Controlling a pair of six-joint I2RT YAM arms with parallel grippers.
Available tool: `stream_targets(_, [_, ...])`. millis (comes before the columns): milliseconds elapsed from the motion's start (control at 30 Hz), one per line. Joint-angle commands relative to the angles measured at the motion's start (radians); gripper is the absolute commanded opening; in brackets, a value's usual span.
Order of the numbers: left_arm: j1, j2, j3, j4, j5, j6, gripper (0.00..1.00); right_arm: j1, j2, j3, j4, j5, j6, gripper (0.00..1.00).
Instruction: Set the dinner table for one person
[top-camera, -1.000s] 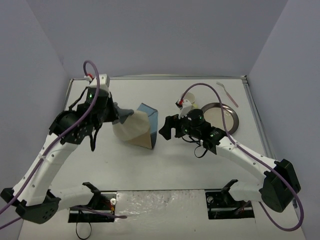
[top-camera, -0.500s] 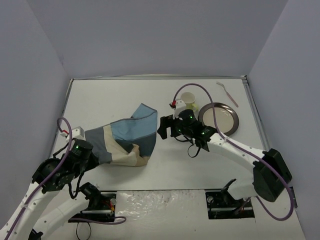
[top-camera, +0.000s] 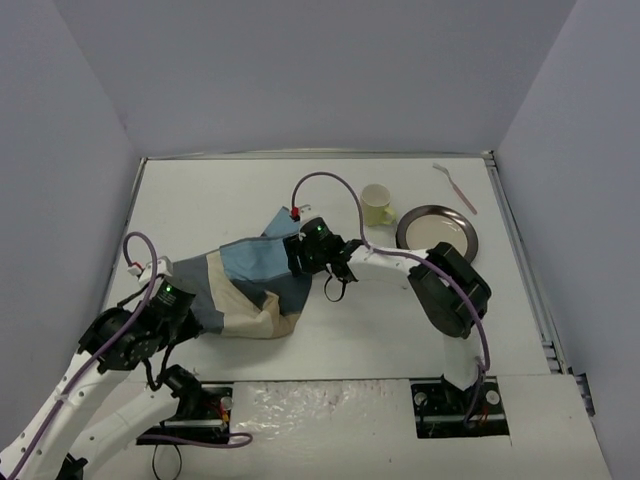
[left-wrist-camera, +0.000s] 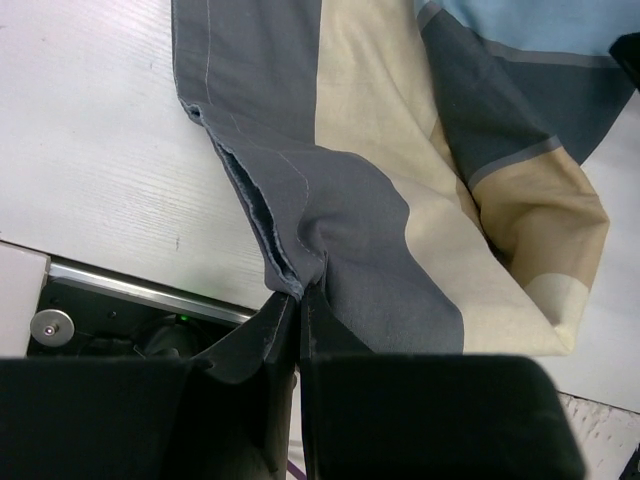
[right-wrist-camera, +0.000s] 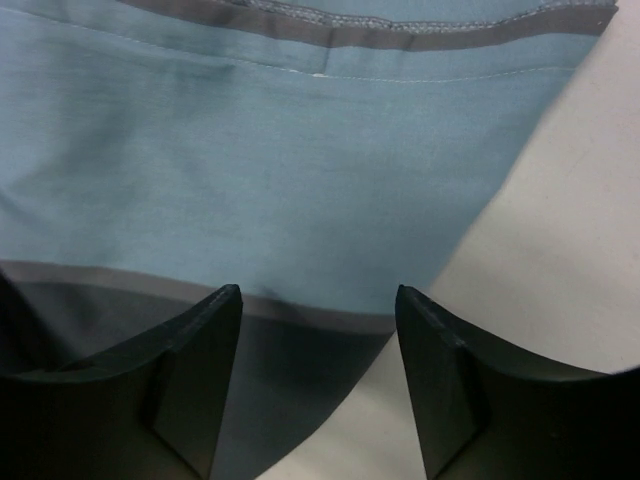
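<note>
The left arm (top-camera: 65, 385) and the right arm (top-camera: 390, 262) are both built of smooth white tubular links joined by bulky matt black joint housings. Just behind the jaws, each black wrist block carries a small green light (top-camera: 318, 230) and a white plug (top-camera: 297, 211), red-tipped on the right arm. A thin purple cable (top-camera: 322, 178) loops out from behind the jaws and runs back along each arm. The left gripper (left-wrist-camera: 298, 295) and the right gripper (right-wrist-camera: 318, 300) have plain matt black fingers (right-wrist-camera: 195, 370), blocky and bevelled toward the tips.
</note>
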Motion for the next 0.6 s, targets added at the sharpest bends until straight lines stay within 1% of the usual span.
stream_targets(0, [0.001,-0.006,0.008,-0.014,0.002,-0.024,0.00,0.001,0.070,0.092,0.057,0.071,-0.029,0.55])
stream_targets(100, [0.001,-0.014,-0.003,-0.011,0.008,-0.024,0.00,-0.007,0.143,0.150,0.055,0.093,-0.048,0.44])
stream_targets(133, [0.001,-0.014,-0.006,-0.008,0.008,-0.024,0.00,-0.010,0.167,0.166,0.054,0.101,-0.053,0.39])
stream_targets(167, [0.001,-0.013,-0.009,-0.004,0.007,-0.024,0.00,-0.014,0.189,0.181,0.052,0.110,-0.057,0.33])
stream_targets(233, [0.001,-0.007,-0.015,0.008,0.009,-0.021,0.00,-0.032,0.213,0.219,0.052,0.122,-0.066,0.16])
stream_targets(300, [0.001,0.000,-0.027,0.034,0.022,-0.015,0.00,-0.047,0.245,0.247,0.037,0.145,-0.084,0.04])
stream_targets(367, [-0.001,0.002,-0.040,0.053,0.032,-0.013,0.00,-0.078,0.264,0.298,0.029,0.152,-0.102,0.00])
stream_targets(467, [-0.001,0.004,-0.063,0.076,0.047,-0.013,0.00,-0.117,0.296,0.361,0.012,0.180,-0.136,0.00])
stream_targets(567, [0.001,0.013,-0.089,0.103,0.064,-0.015,0.00,-0.159,0.303,0.434,-0.017,0.174,-0.137,0.00])
